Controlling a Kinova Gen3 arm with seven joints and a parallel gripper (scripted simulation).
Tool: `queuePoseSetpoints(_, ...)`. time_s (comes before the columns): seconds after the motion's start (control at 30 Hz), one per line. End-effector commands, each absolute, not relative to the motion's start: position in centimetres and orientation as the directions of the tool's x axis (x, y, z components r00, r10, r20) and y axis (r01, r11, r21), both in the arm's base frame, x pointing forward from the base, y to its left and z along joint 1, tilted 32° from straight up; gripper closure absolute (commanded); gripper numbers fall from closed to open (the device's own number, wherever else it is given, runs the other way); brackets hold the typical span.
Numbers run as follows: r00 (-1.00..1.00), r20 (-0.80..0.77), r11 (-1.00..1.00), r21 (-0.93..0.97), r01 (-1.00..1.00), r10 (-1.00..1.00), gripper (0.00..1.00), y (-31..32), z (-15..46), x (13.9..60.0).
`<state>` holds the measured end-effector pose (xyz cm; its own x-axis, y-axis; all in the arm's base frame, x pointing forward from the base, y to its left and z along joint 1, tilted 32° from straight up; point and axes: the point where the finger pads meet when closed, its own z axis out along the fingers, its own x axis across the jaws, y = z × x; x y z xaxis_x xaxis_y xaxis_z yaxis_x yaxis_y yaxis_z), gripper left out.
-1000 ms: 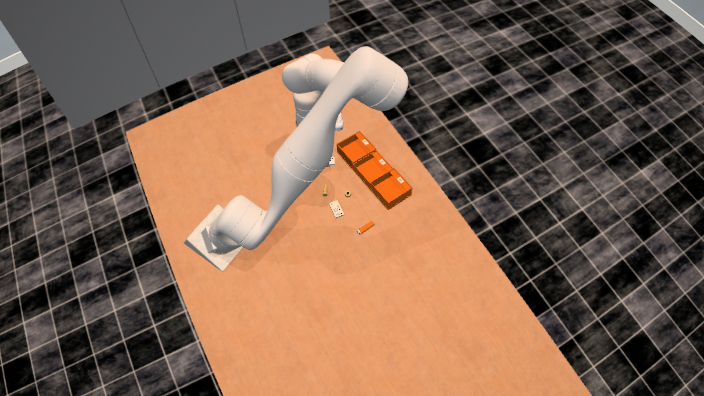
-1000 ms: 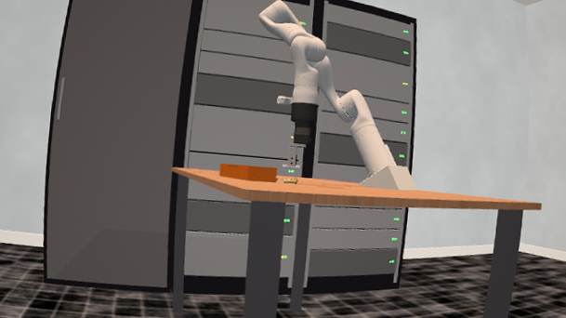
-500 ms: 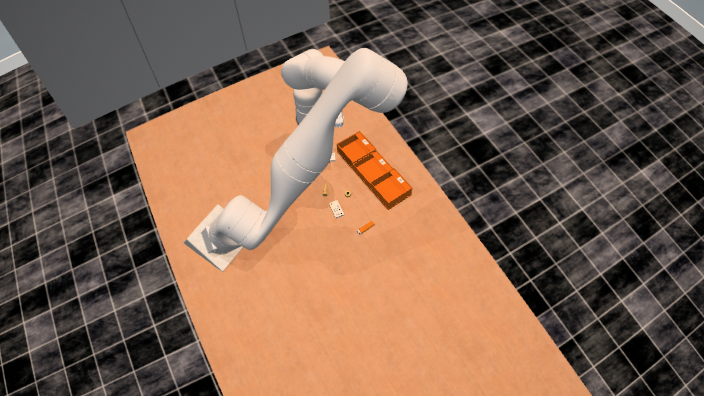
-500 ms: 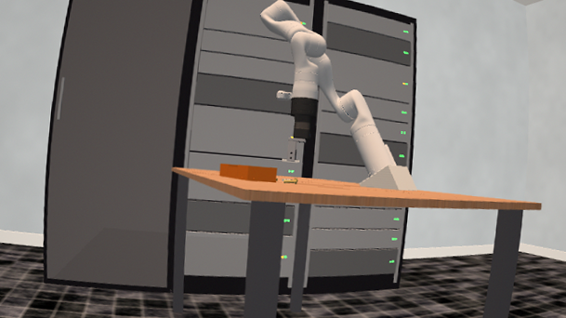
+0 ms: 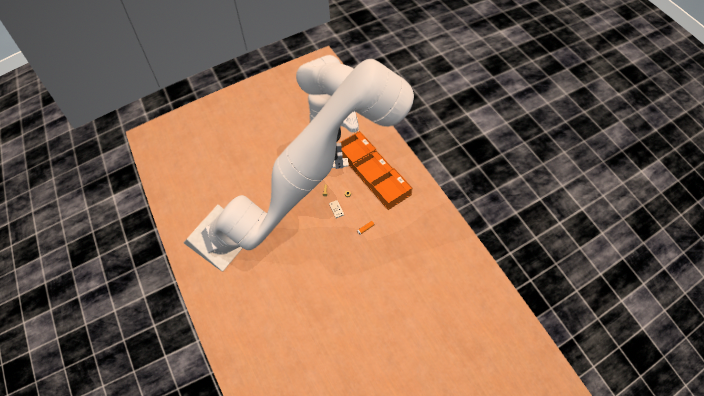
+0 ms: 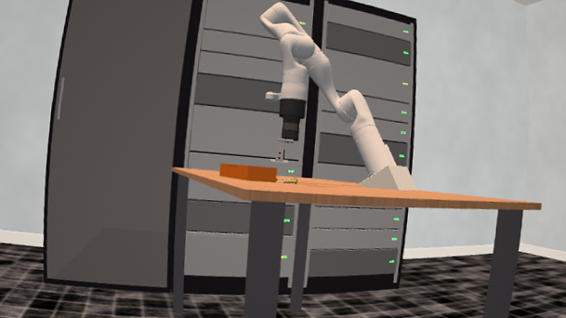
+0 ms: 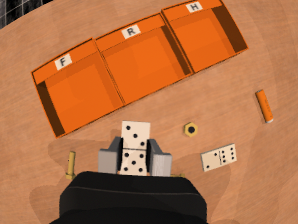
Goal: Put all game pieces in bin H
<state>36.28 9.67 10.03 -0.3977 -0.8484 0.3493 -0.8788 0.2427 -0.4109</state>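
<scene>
My gripper (image 7: 134, 149) is shut on a white domino (image 7: 135, 145) and holds it flat above the table, in front of the bins. It also shows in the exterior view (image 6: 280, 155), well above the table top. Three orange bins stand in a row: F (image 7: 76, 92), R (image 7: 143, 56) and H (image 7: 202, 26). Bin H (image 5: 392, 189) is the end bin nearest the table's front. All three look empty. A second white domino (image 7: 218, 157) (image 5: 336, 209) lies flat on the table.
A small nut (image 7: 190, 129), a brass bolt (image 7: 71, 164) and an orange cylinder (image 7: 264, 106) lie on the table near the bins. The arm's base (image 5: 212, 243) stands at the table's left edge.
</scene>
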Motion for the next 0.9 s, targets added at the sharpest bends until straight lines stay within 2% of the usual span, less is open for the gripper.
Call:
queuePoseSetpoints(0.0,-0.422,0.332,0.268,-0.421,-0.866,-0.844,0.51,9.0,10.9,37.0)
queuePoseSetpoints(0.37,-0.422,0.332,0.268,-0.421,-0.866,-0.844,0.51,5.1,14.1,40.3)
queuePoseSetpoints(0.5,-0.586,0.242,0.43,-0.479,-0.765,-0.774,0.51,3.5,15.3,41.6)
queuePoseSetpoints(0.57,-0.586,0.242,0.43,-0.479,-0.765,-0.774,0.51,3.5,15.3,41.6)
queuePoseSetpoints(0.87,-0.86,0.009,0.724,-0.537,-0.434,-0.51,0.51,0.0,18.2,44.5)
